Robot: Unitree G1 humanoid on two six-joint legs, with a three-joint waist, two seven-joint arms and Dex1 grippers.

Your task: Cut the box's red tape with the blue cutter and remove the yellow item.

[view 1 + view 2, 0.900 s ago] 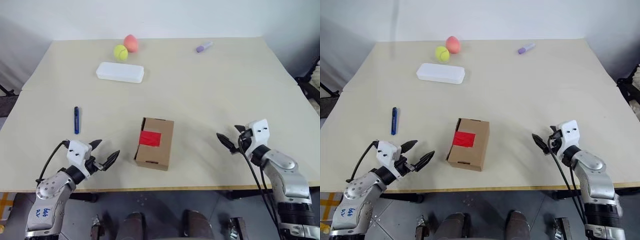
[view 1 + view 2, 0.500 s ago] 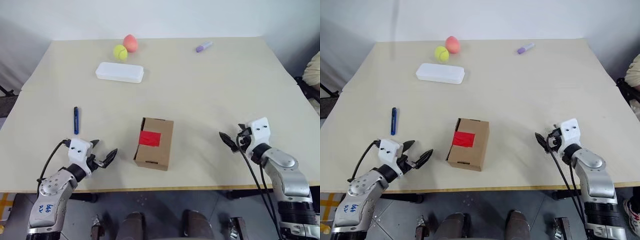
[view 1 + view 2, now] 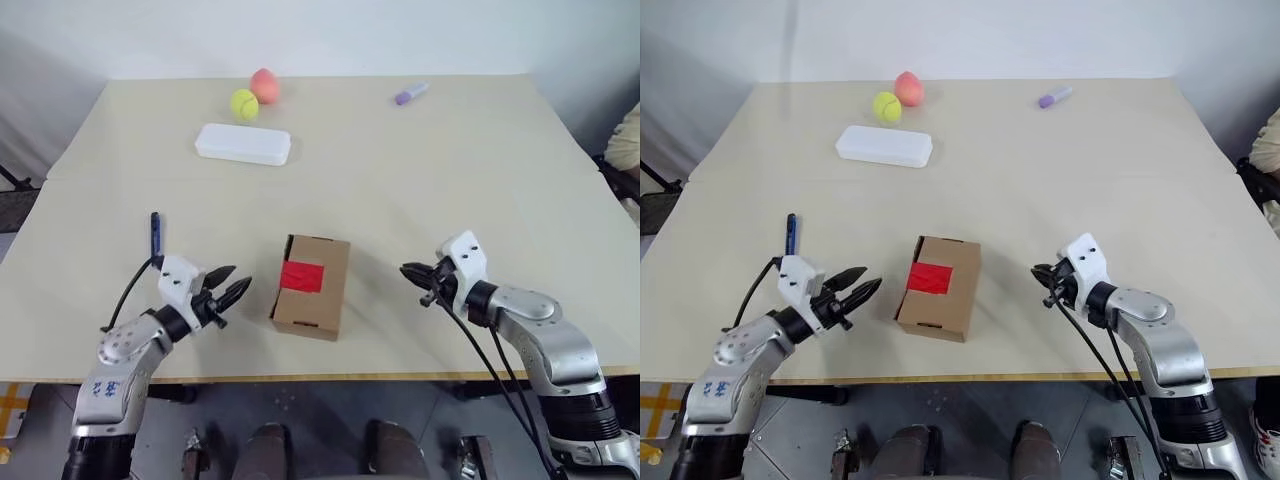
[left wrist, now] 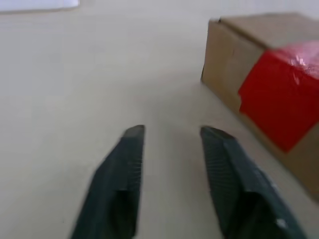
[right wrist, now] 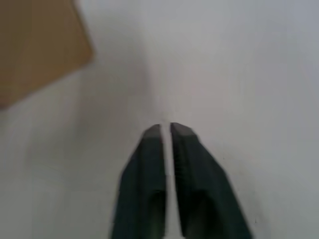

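Beige, matte tabletop (image 3: 420,170) carries the small brown cardboard box (image 3: 312,286), sealed by a glossy red tape strip (image 3: 300,276), between both grippers. Left gripper (image 3: 232,291), fingers spread and empty, sits just beside the box; the thin blue pen-shaped cutter (image 3: 155,232) lies behind it. Right gripper (image 3: 414,274) is pressed together, empty. Best swing left back, straddle the slim cutter mid-shaft.

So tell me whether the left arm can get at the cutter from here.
Probably yes. The cutter lies in the open on the table, just beyond the left gripper, whose fingers stand open and empty.
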